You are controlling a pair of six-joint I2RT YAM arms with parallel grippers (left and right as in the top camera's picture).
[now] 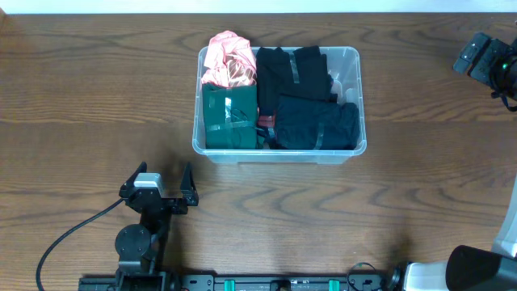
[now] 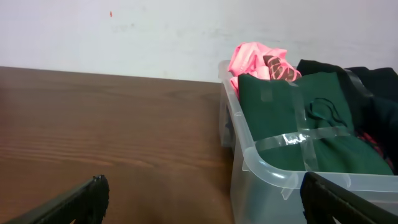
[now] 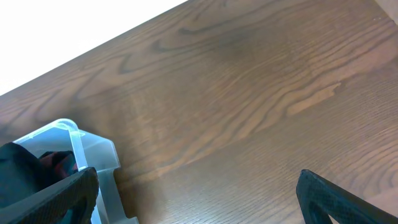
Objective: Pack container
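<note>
The container point(image 1: 279, 153) is a clear plastic bin at the table's middle back. It holds a pink garment point(image 1: 229, 60), a green taped bundle point(image 1: 230, 118) and black garments point(image 1: 311, 121). My left gripper point(image 1: 159, 184) is open and empty, above the table in front of the bin's left corner. In the left wrist view its jaws point(image 2: 199, 199) frame the bin's near corner point(image 2: 264, 165), the green bundle point(image 2: 292, 118) and the pink garment point(image 2: 255, 59). My right gripper point(image 1: 485, 58) is open and empty at the far right; its jaws point(image 3: 196, 193) hang over bare table beside the bin's corner point(image 3: 93, 149).
The brown wooden table point(image 1: 81, 97) runs to a white wall at the back. A black cable point(image 1: 73, 230) trails from the left gripper to the front edge. The arm mounts sit along the front edge point(image 1: 283, 283).
</note>
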